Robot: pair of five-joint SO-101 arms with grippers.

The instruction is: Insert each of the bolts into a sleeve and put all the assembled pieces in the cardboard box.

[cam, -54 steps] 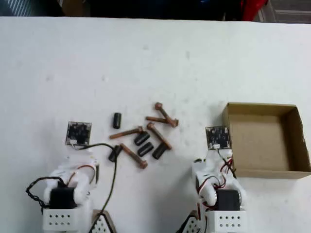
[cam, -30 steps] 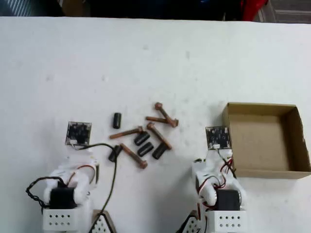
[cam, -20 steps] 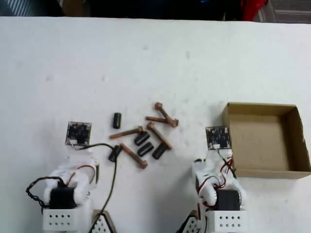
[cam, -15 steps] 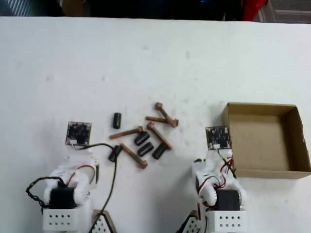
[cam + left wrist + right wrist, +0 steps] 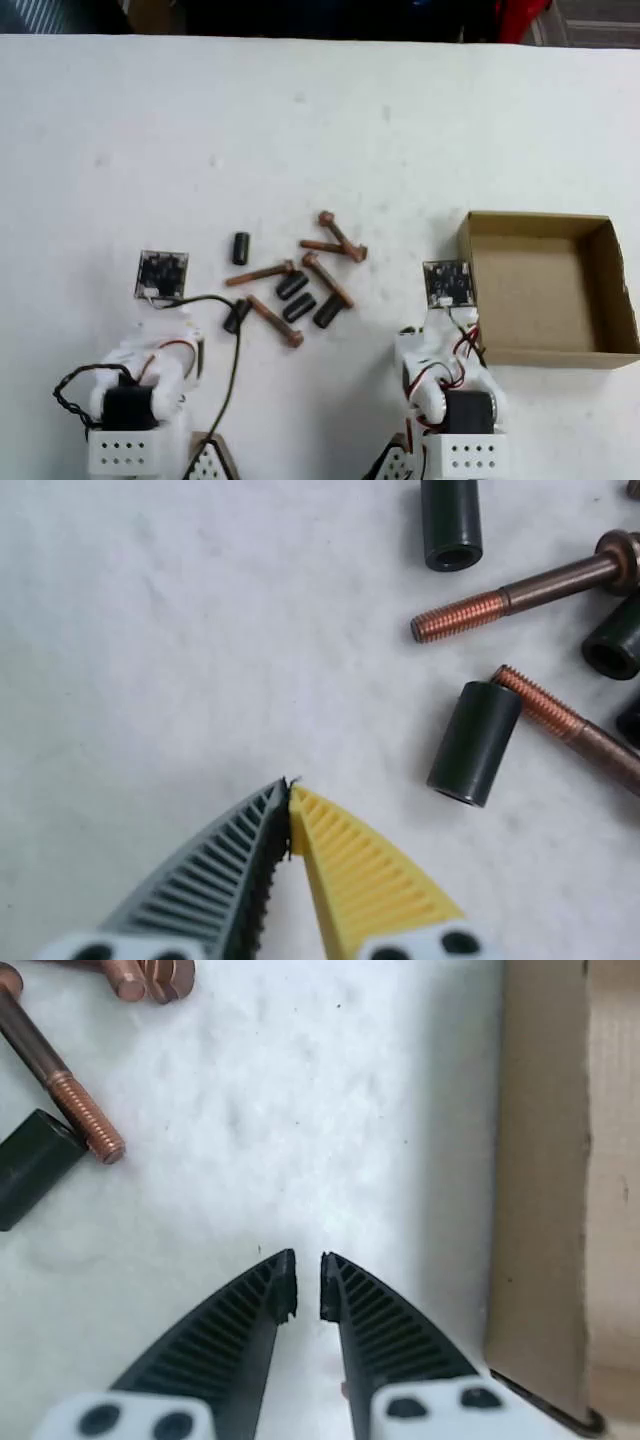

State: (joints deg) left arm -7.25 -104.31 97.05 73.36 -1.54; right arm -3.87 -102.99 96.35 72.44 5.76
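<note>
At the lower left of the high view, the white left arm (image 5: 130, 390), folded low near the table edge. Left gripper (image 5: 289, 785), with one grey finger and one yellow: tips pressed together, gripping nothing, above the white table (image 5: 150, 630).

At the lower right, the white right arm (image 5: 445, 390), just beside the open brown cardboard box (image 5: 535, 220). Right gripper (image 5: 308, 1285), with both fingers black: nearly together, only a thin slit between the tips, gripping nothing.

In the centre of the high view, between the two arms, five copper-coloured threaded metal bolts (image 5: 328, 279) and short black cylindrical sleeves (image 5: 299, 306), scattered loose on the table, well outside the box. Slightly apart, at the upper left of this heap, one single black sleeve (image 5: 241, 248).
</note>
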